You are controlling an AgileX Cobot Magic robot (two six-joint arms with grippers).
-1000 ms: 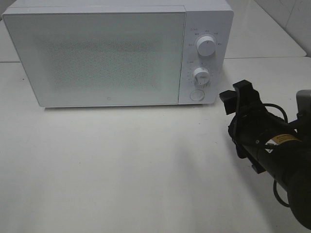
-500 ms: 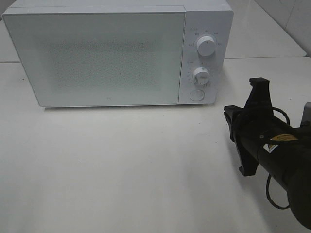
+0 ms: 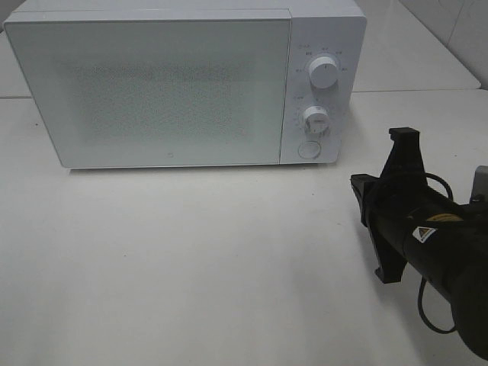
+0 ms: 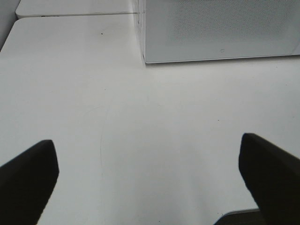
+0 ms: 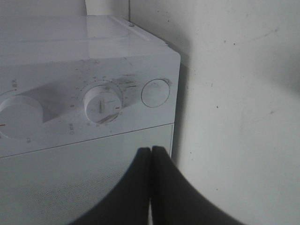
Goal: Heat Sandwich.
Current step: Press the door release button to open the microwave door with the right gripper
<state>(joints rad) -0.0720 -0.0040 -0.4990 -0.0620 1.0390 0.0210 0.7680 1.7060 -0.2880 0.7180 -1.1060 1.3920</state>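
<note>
The white microwave stands at the back of the table with its door shut. The sandwich is out of view. My right gripper is shut and empty, and hovers to the right of and in front of the microwave's control panel, apart from it. In the right wrist view its closed fingertips point at the microwave's door, beside the panel with the lower knob and the round button. My left gripper is open and empty over bare table in front of the microwave; it does not show in the exterior view.
The panel carries an upper knob, a lower knob and a round button. The white table spreads in front of the microwave. A second table surface lies behind at the right.
My right arm has rolled about its wrist. The microwave has not changed.
</note>
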